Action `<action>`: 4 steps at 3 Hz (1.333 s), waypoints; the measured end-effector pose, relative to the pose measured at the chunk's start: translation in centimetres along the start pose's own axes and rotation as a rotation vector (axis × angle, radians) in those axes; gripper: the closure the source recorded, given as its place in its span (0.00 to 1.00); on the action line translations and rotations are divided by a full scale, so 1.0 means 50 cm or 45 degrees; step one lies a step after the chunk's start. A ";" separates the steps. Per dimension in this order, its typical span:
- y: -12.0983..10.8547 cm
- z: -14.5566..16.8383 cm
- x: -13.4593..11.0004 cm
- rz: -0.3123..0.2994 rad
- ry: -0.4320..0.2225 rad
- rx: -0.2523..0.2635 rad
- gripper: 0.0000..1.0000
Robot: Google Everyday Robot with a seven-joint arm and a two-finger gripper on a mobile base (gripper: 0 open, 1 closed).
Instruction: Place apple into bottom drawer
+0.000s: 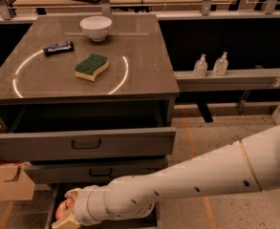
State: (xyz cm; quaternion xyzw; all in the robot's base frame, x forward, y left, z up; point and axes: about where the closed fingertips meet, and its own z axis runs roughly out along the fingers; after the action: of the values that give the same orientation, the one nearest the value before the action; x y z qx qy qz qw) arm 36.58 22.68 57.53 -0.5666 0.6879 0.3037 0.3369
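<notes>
The red-orange apple is held in my gripper at the bottom left of the camera view. The gripper is shut on the apple, with cream fingers under and around it. The apple is low, inside the open bottom drawer, above its dark floor near the left wall. My white arm reaches in from the right and hides most of the drawer's inside.
The middle drawer and the wide top drawer are both pulled out above. On the cabinet top lie a green sponge, a white bowl and a dark bar. A cardboard box stands at left. Two bottles on a right shelf.
</notes>
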 end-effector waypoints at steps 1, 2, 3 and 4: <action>0.000 0.000 0.000 0.000 0.000 0.000 1.00; -0.028 0.008 0.047 -0.044 0.071 0.039 1.00; -0.055 0.037 0.088 -0.181 0.101 0.023 1.00; -0.094 0.059 0.130 -0.326 0.000 -0.008 1.00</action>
State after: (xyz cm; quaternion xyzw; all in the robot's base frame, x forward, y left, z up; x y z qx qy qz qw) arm 40.71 20.46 50.37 -0.6509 0.6088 0.2605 0.3712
